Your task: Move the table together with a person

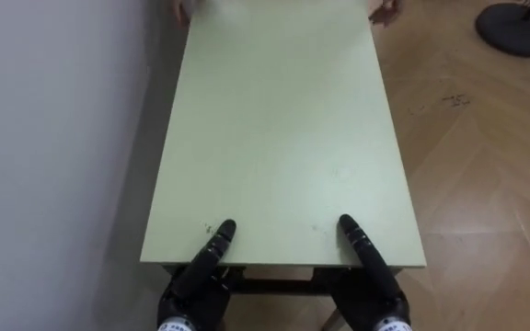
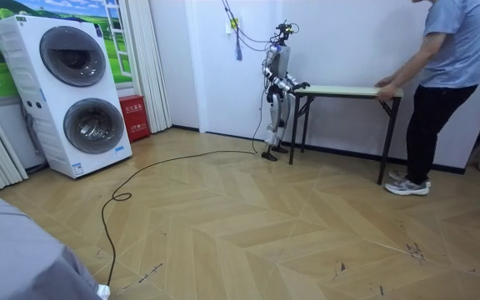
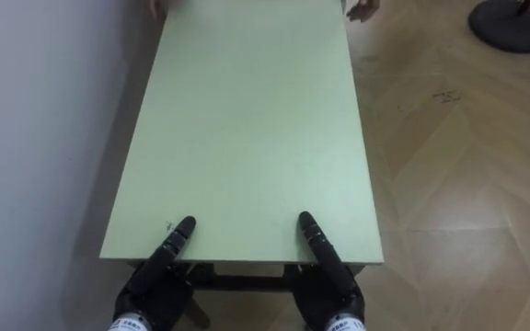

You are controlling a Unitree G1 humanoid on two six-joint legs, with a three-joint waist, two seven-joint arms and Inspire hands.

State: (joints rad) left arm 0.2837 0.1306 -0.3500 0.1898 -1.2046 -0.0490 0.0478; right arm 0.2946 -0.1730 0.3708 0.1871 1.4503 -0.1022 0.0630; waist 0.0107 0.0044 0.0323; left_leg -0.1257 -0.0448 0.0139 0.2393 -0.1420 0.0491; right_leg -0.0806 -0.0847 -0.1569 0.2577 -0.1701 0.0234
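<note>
The pale green table (image 1: 274,119) runs lengthwise away from me, its long left side close to the wall. My left hand (image 1: 205,267) and right hand (image 1: 366,257) clamp its near short edge, each with the thumb flat on the top and the rest of the hand under the edge. A person's hands (image 1: 385,11) hold the far short edge. In the room view I stand upright at the room view's left end of the table (image 2: 348,90), and the person (image 2: 448,75) leans in at the other end with both hands on it.
A white wall (image 1: 44,138) runs along my left. Wood floor (image 1: 486,184) lies open on my right, with a dark round stand base (image 1: 518,28) at the far right. A stacked washer and dryer (image 2: 82,92) and a red box (image 2: 133,117) stand further off.
</note>
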